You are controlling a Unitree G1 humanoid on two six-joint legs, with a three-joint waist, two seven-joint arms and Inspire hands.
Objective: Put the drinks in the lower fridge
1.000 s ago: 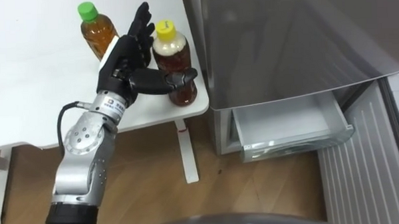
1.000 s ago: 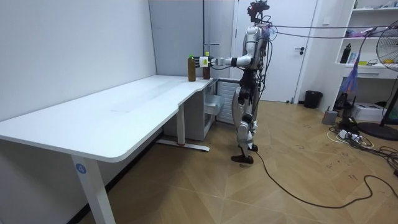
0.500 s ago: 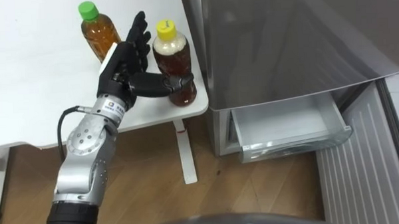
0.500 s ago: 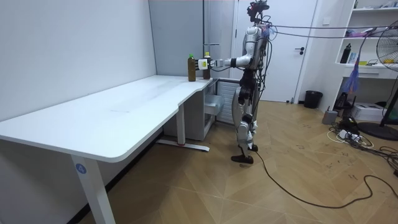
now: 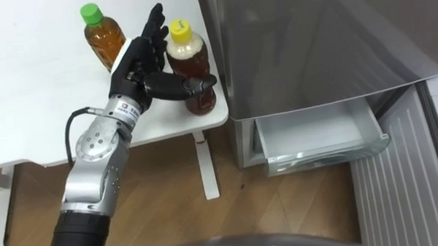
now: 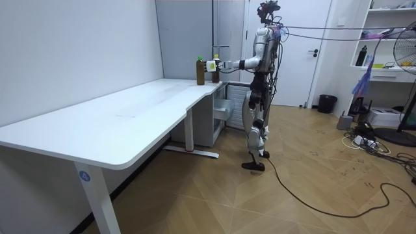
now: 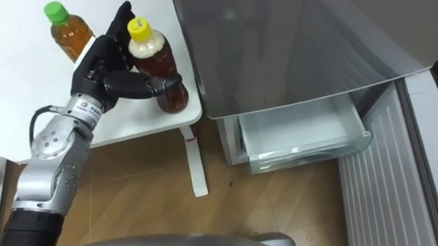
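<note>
Two bottles of brown tea stand on the white table (image 5: 35,100) near its right corner: one with a yellow cap (image 5: 190,62) and one with a green cap (image 5: 101,39) further left. My left hand (image 5: 133,67) is at the yellow-capped bottle. Its fingers point forward along the bottle's left side and its thumb lies across the bottle's front; the hand is open. The bottle stands upright on the table. To the right, the grey fridge (image 5: 311,39) has its lower drawer (image 5: 318,138) pulled out and empty. In the room view I stand by the table's far end, left arm stretched to the bottles (image 6: 214,68).
The yellow-capped bottle stands close to the table's edge and to the fridge's side wall. The open lower fridge door (image 5: 400,175) stands at the right. Wooden floor and a table leg (image 5: 206,167) lie below.
The picture has shifted slightly. My left hand stays at the yellow-capped bottle, thumb across its front; both bottles stand where they were.
</note>
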